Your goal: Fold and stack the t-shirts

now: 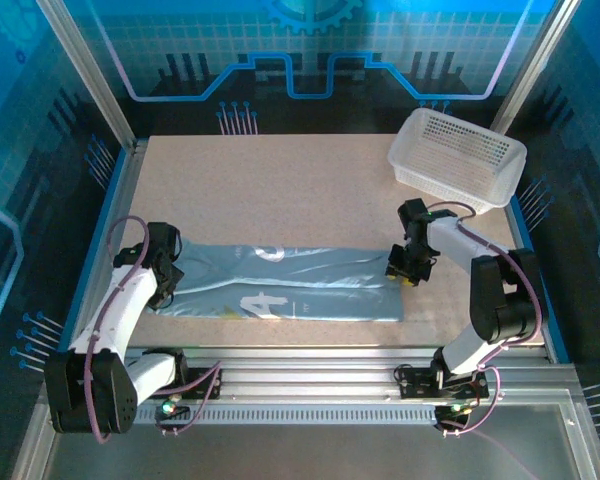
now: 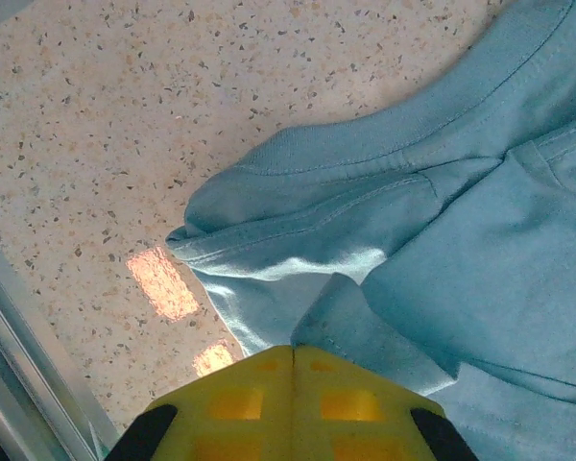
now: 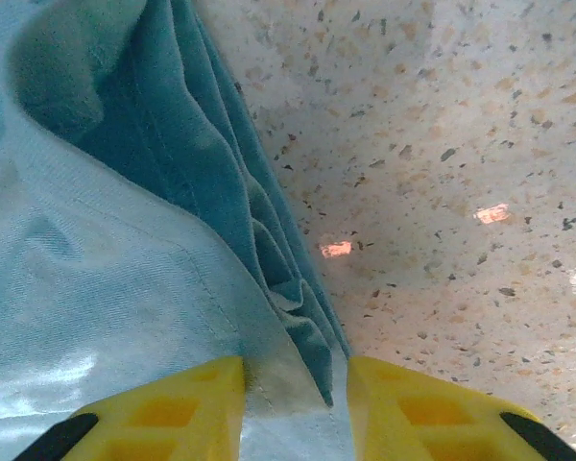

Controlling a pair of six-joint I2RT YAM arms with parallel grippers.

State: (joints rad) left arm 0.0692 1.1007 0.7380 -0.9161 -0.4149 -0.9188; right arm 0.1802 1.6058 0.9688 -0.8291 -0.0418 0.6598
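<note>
The speckled table [image 1: 280, 190] is the biggest thing here. The t-shirt [image 1: 280, 285] lies on it, close to the near edge. It is pale grey-blue and folded into one long strip that runs from left to right. Its left end is by the left arm [image 1: 115, 320] and its right end is by the right arm [image 1: 490, 290].

A white basket [image 1: 458, 160] with little holes sits in the far right corner, well apart from the shirt.

Bits of white print [image 1: 265, 300] show on the strip.

The left gripper [image 1: 165, 265] is down at the left end of the shirt. In the left wrist view its yellow fingers [image 2: 240, 403] are pressed tight together, and a fold of the shirt [image 2: 442, 240] is pinched at their tips.

The right gripper [image 1: 408, 268] is down at the right end. In the right wrist view its two yellow fingers [image 3: 173, 413] are still apart, on either side of the bunched edge of the shirt [image 3: 96, 240].
</note>
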